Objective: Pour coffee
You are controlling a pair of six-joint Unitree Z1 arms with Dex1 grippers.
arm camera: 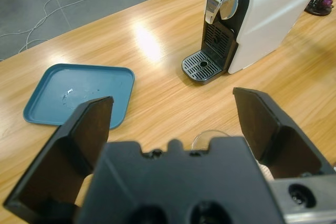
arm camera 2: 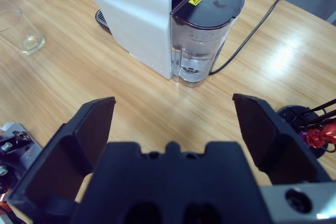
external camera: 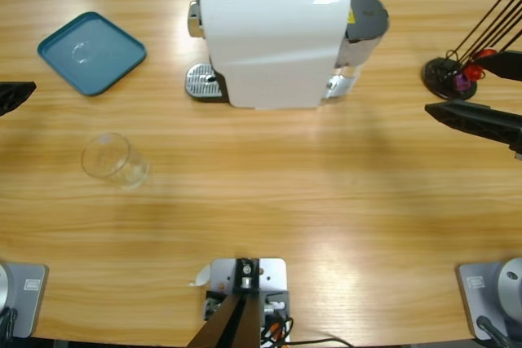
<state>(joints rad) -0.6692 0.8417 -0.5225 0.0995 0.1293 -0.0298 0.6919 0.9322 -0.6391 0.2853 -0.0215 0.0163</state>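
Left end effector [arm camera: 173, 124] at left frame edge, jaws apart, empty. Right end effector [arm camera 2: 173, 124] at right edge, jaws apart, empty. Empty glass tumbler [external camera: 114, 159] left of centre on worktop [external camera: 326, 193]. Coffee not visible. White coffee machine [external camera: 273, 34] top centre.

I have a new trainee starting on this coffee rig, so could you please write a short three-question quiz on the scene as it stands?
1. True or false: the glass tumbler stands on the drip grille of the coffee machine.
2. Which is open? A) left gripper only B) right gripper only C) both
3. Fill in: the teal tray lies beyond the tumbler, toward the table's ____ edge.

Key: 1 false, it stands on bare table apart from the machine; 2 C, neither holds anything; 3 far.
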